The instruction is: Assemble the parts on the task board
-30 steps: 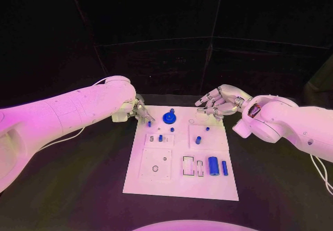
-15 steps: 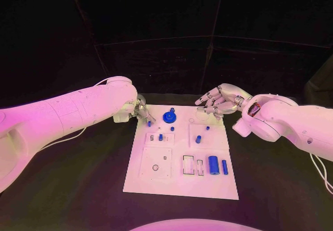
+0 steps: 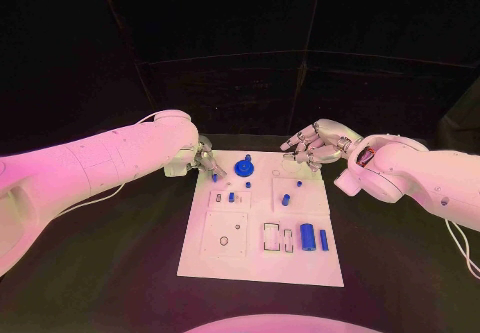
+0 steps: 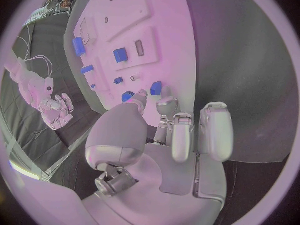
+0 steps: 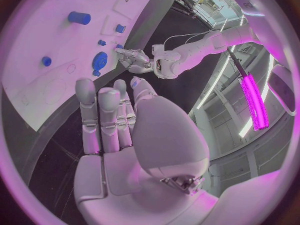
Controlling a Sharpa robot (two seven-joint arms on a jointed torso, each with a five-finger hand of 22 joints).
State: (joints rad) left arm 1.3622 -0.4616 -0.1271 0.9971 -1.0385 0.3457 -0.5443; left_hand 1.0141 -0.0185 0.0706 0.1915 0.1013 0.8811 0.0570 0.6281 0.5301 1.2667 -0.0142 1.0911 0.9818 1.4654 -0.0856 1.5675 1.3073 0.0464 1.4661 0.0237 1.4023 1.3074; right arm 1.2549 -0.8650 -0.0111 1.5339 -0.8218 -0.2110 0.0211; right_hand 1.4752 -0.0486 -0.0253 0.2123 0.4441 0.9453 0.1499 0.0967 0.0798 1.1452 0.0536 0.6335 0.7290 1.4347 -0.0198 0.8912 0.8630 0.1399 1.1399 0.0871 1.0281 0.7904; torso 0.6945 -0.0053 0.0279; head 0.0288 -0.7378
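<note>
The white task board lies mid-table, and its surface also appears in the left wrist view. My left hand hovers at the board's far left corner. Its thumb and a finger are just above a small blue peg near the board's edge. A blue gear stands right beside it. My right hand hangs over the far right corner, fingers extended and holding nothing. Short blue pegs stand mid-board.
A thick blue cylinder and a thinner one lie side by side near the board's right edge. Empty rectangular slots are next to them. A round hole is on the left plate. Black table surrounds the board.
My right hand has stayed at the far side of the board. The left hand and the peg stay almost where they were.
</note>
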